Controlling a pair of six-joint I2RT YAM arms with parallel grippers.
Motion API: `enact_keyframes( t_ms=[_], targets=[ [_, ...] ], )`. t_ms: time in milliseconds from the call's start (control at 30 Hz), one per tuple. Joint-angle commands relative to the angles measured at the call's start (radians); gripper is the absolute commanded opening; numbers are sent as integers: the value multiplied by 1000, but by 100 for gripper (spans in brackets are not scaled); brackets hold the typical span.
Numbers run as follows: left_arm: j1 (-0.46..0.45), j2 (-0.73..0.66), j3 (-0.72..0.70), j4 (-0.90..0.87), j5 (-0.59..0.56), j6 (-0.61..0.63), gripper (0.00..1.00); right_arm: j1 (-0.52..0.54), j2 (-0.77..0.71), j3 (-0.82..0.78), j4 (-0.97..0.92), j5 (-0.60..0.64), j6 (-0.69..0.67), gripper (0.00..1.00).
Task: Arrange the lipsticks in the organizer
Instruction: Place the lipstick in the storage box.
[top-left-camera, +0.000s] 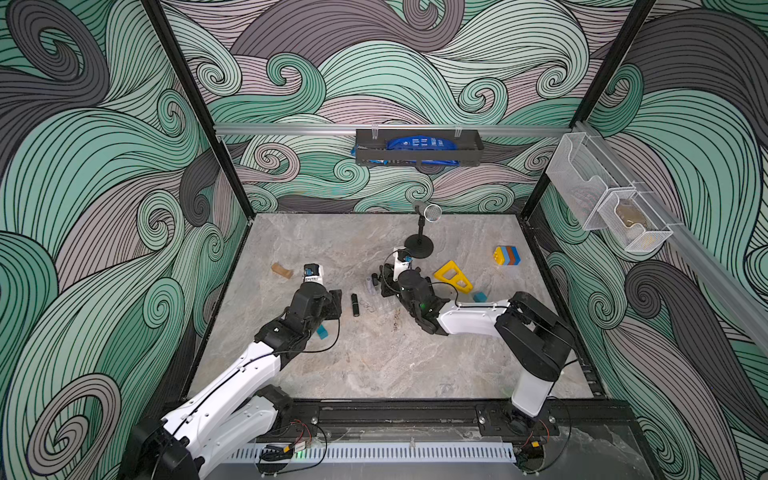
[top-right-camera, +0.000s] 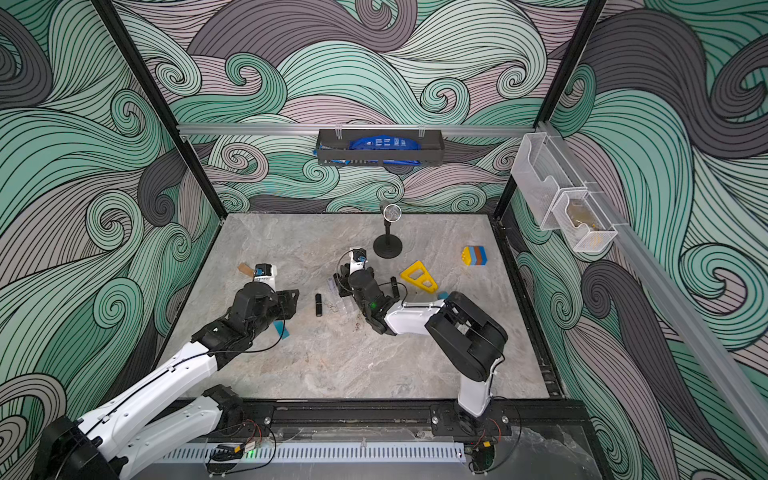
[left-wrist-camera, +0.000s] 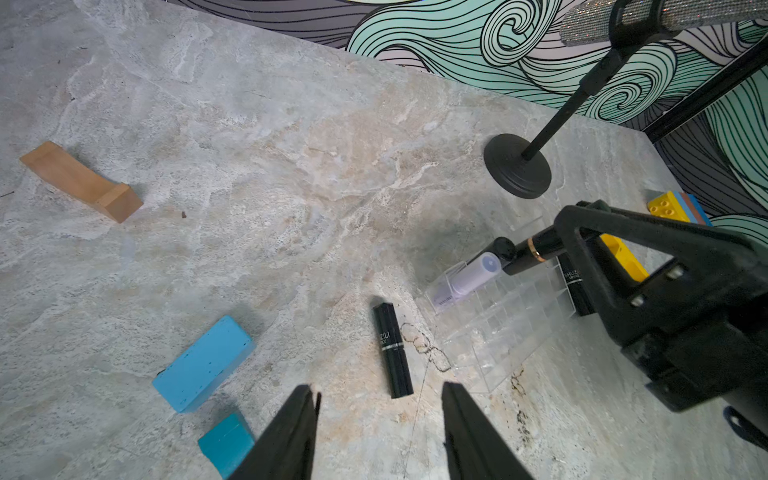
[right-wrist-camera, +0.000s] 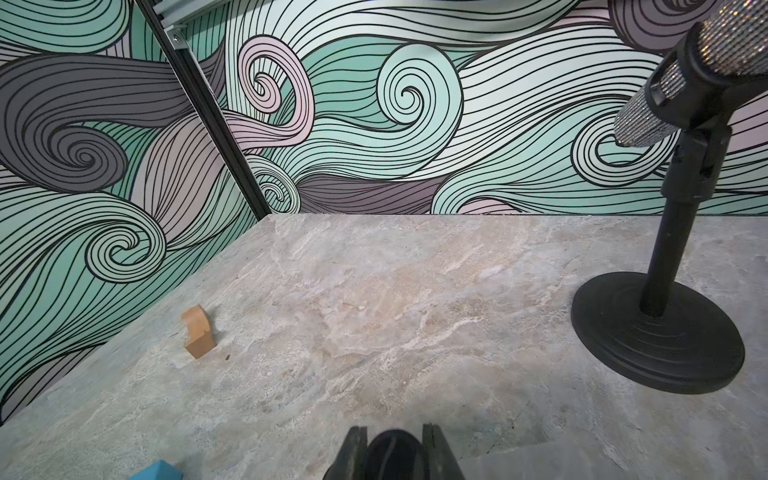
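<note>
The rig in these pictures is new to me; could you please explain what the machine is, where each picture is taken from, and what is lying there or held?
It is two robot arms over a table. Two pictures look down from overhead; two come from wrist cameras. On the table: a clear organizer holding a lilac lipstick, a loose black lipstick, blue blocks, a microphone stand. The right fingers pinch a gold-banded black lipstick; the left fingers stand open, empty.

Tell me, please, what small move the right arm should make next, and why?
Probably lower the right gripper: its fingers clamp a gold-banded black lipstick over the clear organizer, beside the lilac lipstick in a cell, so easing it down into an empty cell seems next.
</note>
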Motion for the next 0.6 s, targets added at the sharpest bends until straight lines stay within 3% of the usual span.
enact_keyframes(
  t_ms=[0, 567],
  targets=[
    [7, 4, -5, 24, 17, -9, 51, -10, 19, 19, 37, 26, -9, 12],
    [7, 14, -9, 34, 34, 3, 50, -24, 95, 40, 59, 31, -49, 13]
  ],
)
